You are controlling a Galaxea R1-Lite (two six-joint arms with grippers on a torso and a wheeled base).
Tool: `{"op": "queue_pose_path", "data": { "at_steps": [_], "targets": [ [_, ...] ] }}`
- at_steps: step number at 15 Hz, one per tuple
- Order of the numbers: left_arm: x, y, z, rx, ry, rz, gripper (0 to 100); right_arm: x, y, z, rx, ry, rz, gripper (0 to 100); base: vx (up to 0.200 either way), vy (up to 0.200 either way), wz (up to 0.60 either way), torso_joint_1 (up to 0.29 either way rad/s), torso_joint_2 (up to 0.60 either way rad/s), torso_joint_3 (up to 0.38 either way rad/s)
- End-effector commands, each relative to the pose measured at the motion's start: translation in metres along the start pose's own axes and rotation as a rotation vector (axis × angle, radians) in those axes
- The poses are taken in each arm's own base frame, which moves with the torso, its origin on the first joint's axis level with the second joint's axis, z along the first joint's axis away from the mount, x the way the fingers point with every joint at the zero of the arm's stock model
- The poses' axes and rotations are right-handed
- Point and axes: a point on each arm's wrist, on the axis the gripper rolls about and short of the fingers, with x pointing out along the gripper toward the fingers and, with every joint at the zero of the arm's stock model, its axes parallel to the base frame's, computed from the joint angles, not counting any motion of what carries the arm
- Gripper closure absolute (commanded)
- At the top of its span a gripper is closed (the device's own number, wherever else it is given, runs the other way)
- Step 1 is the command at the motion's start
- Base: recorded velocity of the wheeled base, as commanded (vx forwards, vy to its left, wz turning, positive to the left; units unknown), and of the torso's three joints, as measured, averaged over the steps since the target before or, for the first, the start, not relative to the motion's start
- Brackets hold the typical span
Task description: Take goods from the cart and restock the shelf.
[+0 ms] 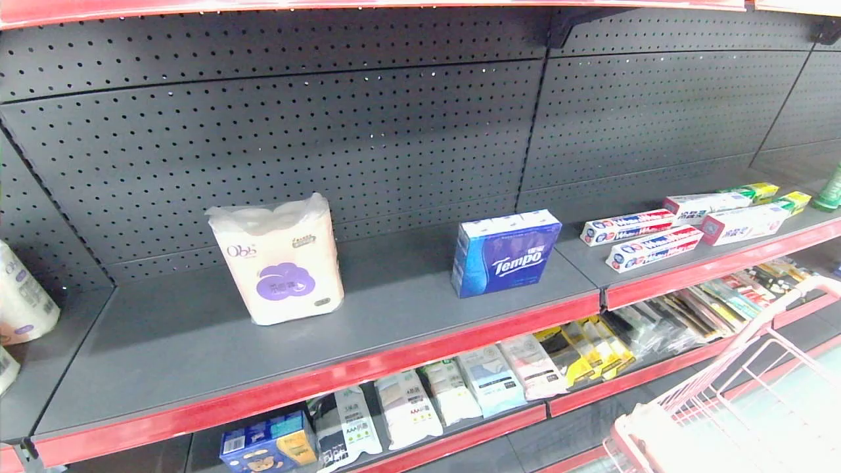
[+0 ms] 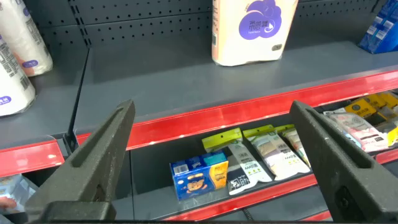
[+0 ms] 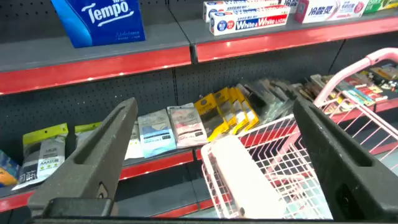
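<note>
Both the left end effector [image 2: 211,109] and the right end effector [image 3: 214,106] gape wide and empty, so picking seems not yet begun; next, reach into the pink cart [image 1: 765,320], low beside the shelf's [image 1: 394,282] front right edge.

Shelf aisle, three views: the head camera looks forward and down on the grey shelf [image 1: 197,341] from above, at middling range. It has the toilet-paper pack [image 1: 276,259] left of centre, the blue tissue pack [image 1: 504,253] at centre, the toothpaste boxes [image 1: 654,248] at right and the pink cart [image 1: 640,427] in the lower right corner. The left wrist camera sits lower and nearer, facing the shelf's red edge [image 2: 205,115] past the left gripper [image 2: 212,106]; it shares the toilet-paper pack. The right wrist camera, apparently just above the pink cart, faces the same shelving past the right gripper [image 3: 216,104], sharing the blue tissue pack, toothpaste boxes and cart.
</note>
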Motion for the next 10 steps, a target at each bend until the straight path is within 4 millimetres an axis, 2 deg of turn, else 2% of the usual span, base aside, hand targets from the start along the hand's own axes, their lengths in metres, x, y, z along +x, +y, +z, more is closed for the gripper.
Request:
{"op": "queue_pose_path", "data": {
  "at_steps": [1,2,3,4,5,6,7,9,10],
  "targets": [
    [0.0,0.0,0.0,0.0,0.002,0.001,0,0.015,-0.003,0.104,0.058,-0.014,-0.006,0,0.0,0.0,0.0,0.0,0.0,0.0],
    [0.0,0.0,0.0,-0.002,0.002,0.002,0,0.047,-0.005,0.176,0.206,-0.028,-0.054,0,0.0,0.0,0.0,0.0,0.0,0.0],
    [0.0,0.0,0.0,0.0,0.002,0.001,0,0.086,-0.006,0.212,0.204,0.042,-0.07,0,0.0,0.0,0.0,0.0,0.0,0.0],
    [0.0,0.0,0.0,0.0,0.002,0.001,0,0.092,-0.007,0.209,0.177,0.099,-0.079,0,0.0,0.0,0.0,0.0,0.0,0.0],
    [0.0,0.0,0.0,0.0,0.002,0.001,0,0.106,-0.006,0.167,0.06,0.383,-0.051,0,0.0,0.0,0.0,0.0,0.0,0.0],
    [0.0,0.0,0.0,0.0,0.002,0.001,0,0.112,-0.006,0.146,0.036,0.505,-0.038,0,0.0,0.0,0.0,0.0,0.0,0.0],
    [0.0,0.0,0.0,0.0,0.002,0.001,0,0.138,-0.011,0.115,0.056,0.713,-0.044,0,0.0,0.0,0.0,0.0,0.0,0.0],
    [0.0,0.0,0.0,0.0,0.002,0.001,0,0.164,-0.028,0.075,-0.015,0.96,-0.058,0,0.0,0.0,0.0,0.0,0.0,0.0],
    [0.0,0.0,0.0,0.0,0.002,0.001,0,0.172,-0.039,0.058,-0.078,1.063,-0.04,0,0.0,0.0,0.0,0.0,0.0,0.0]
  ]
}}
